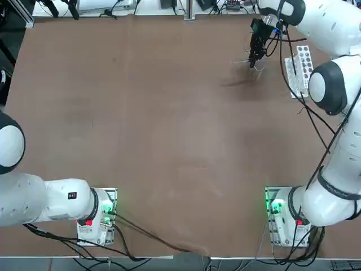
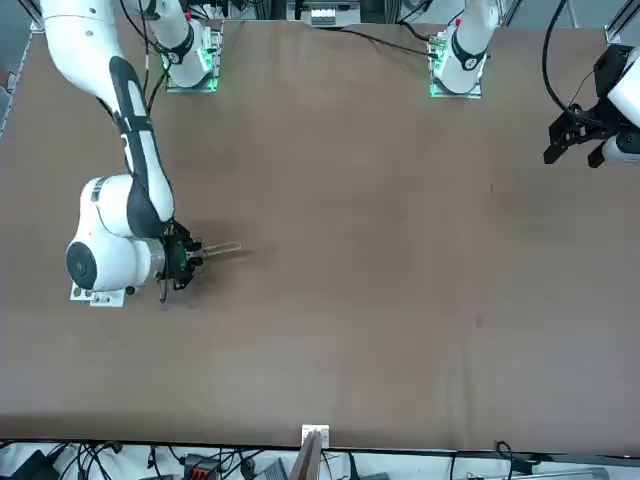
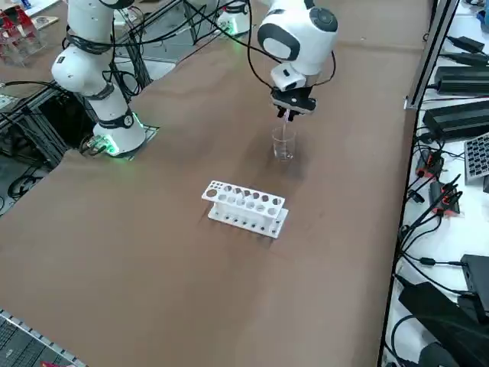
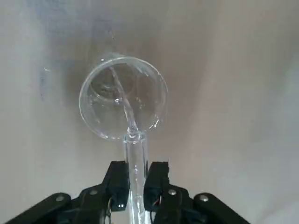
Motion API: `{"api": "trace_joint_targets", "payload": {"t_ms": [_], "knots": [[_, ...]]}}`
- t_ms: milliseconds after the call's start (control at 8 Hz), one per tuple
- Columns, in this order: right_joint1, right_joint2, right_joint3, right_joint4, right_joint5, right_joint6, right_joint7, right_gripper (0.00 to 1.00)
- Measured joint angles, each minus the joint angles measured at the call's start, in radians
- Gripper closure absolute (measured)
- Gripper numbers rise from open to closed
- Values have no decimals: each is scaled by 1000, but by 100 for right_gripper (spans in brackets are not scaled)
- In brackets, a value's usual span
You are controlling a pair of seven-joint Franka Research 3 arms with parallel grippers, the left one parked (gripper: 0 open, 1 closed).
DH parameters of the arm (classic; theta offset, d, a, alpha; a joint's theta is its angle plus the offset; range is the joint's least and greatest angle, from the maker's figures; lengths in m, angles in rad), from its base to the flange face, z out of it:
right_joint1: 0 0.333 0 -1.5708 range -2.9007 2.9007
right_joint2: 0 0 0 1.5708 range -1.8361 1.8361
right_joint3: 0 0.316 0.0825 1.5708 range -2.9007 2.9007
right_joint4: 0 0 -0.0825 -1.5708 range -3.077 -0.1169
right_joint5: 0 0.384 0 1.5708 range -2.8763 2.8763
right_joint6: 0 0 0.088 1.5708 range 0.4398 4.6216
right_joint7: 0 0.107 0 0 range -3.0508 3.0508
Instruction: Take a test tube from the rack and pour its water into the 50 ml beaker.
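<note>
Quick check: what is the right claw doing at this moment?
Right claw: shut on the test tube, whose open mouth sits at the rim of the 50 ml beaker.

Even, soft light; faint shadows.

Robotics lab: brown table [image 1: 169, 141], cabling, power supplies [image 3: 458, 76] alongside.

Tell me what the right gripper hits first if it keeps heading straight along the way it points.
Probably the small clear glass beaker: the right gripper, shut on the thin clear test tube, points down at its open rim, and the tube's mouth would likely touch first. Depth is uncertain.
</note>
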Motion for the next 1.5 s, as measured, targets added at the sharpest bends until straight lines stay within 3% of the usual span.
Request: {"api": "trace_joint_targets", "payload": {"t_ms": [1500], "knots": [[-47, -11, 0, -28, 116, 1, -145, 78]]}}
